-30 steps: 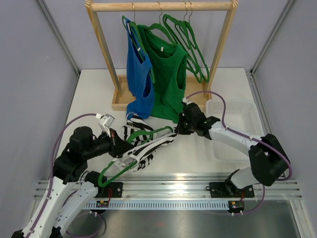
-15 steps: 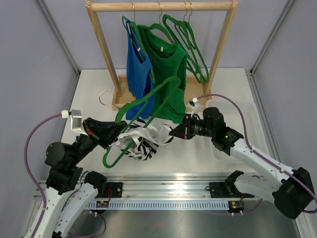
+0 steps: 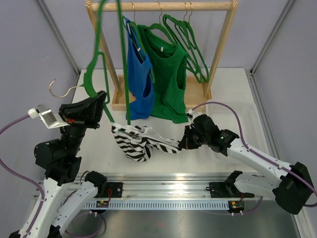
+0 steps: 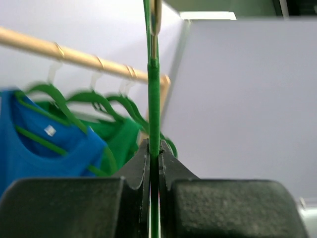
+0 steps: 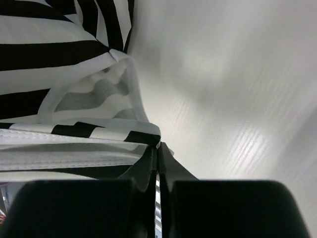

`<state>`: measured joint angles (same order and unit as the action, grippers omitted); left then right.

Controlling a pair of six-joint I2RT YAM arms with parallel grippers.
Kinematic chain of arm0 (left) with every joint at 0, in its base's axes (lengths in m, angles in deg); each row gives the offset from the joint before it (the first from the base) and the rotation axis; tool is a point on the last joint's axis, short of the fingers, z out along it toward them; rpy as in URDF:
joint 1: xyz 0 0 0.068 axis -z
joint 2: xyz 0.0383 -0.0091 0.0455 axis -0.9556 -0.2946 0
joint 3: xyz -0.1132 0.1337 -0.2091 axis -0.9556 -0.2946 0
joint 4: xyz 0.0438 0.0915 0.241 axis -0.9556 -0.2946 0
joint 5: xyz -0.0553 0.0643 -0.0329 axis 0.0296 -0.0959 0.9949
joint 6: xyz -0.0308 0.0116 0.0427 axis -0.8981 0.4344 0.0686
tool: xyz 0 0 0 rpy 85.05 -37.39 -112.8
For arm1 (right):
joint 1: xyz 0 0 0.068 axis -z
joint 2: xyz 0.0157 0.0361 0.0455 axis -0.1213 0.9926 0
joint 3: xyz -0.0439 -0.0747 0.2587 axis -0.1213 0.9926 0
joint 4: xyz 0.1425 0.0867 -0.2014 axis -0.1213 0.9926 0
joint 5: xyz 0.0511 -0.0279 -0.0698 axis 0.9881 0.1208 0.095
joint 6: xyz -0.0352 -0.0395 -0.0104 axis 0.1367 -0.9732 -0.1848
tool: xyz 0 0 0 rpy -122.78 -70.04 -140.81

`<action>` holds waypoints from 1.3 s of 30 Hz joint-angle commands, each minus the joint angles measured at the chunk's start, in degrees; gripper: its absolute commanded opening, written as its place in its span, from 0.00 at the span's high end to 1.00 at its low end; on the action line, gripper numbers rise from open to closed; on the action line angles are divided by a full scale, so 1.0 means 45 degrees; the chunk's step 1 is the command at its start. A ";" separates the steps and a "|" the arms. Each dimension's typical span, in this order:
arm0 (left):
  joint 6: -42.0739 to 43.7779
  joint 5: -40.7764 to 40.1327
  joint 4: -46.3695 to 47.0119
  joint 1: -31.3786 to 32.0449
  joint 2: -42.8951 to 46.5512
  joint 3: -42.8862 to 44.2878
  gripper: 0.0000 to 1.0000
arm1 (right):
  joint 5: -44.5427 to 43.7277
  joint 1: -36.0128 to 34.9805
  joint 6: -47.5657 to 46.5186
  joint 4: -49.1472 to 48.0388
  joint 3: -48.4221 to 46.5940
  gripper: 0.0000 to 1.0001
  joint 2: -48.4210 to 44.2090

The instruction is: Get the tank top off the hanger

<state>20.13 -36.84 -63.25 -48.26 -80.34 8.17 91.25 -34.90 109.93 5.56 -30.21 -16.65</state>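
The black-and-white striped tank top (image 3: 137, 142) hangs between the hanger's lower end and my right gripper, stretched toward the right. My right gripper (image 3: 184, 142) is shut on its right edge. In the right wrist view the striped fabric (image 5: 69, 49) runs into the closed right gripper (image 5: 157, 151). My left gripper (image 3: 102, 97) is shut on the green hanger (image 3: 93, 54), held high and nearly upright at the left. The hanger's metal hook (image 3: 61, 91) points left. One hanger arm hangs down to the top's upper edge. In the left wrist view the hanger bar (image 4: 154, 99) is pinched in the left gripper (image 4: 154, 157).
A wooden rack (image 3: 105, 49) stands at the back with a blue tank top (image 3: 138, 74), a green tank top (image 3: 168, 74) and bare green hangers (image 3: 192, 44). A white basket (image 3: 240, 117) sits at the right, behind my right arm.
My left arm has swung the hanger up and to the left, from low over the table to high and upright. The striped top still hangs from the hanger's lower end, pulled right by my right gripper.
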 commanded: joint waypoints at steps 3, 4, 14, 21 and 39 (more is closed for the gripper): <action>0.1277 -0.4324 0.4242 -0.0017 -0.0332 0.0958 1.00 | -0.1873 -0.0012 -0.0445 0.1915 0.0207 1.00 0.0145; 0.1394 -0.4559 0.4107 -0.0017 -0.0372 0.1249 1.00 | -0.1970 0.0007 -0.0328 0.1934 0.0207 1.00 -0.0166; 0.2761 -0.0765 0.0084 -0.0017 -0.0996 0.2152 1.00 | 0.2195 0.0007 -0.0739 0.0573 -0.0165 1.00 -0.4111; 0.1728 0.2762 0.1329 -0.0017 -0.1037 -0.0207 1.00 | 0.5156 -0.0013 -0.0520 -0.0295 -0.1470 1.00 -0.4701; 0.1142 -0.4671 -0.9209 -0.0017 0.0723 0.2304 1.00 | -0.0054 -0.0012 -0.2358 0.5330 -0.4576 1.00 -0.4412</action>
<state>26.79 -47.92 -91.77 -48.20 -76.47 14.97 97.89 -34.99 102.04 24.97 -45.60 -38.50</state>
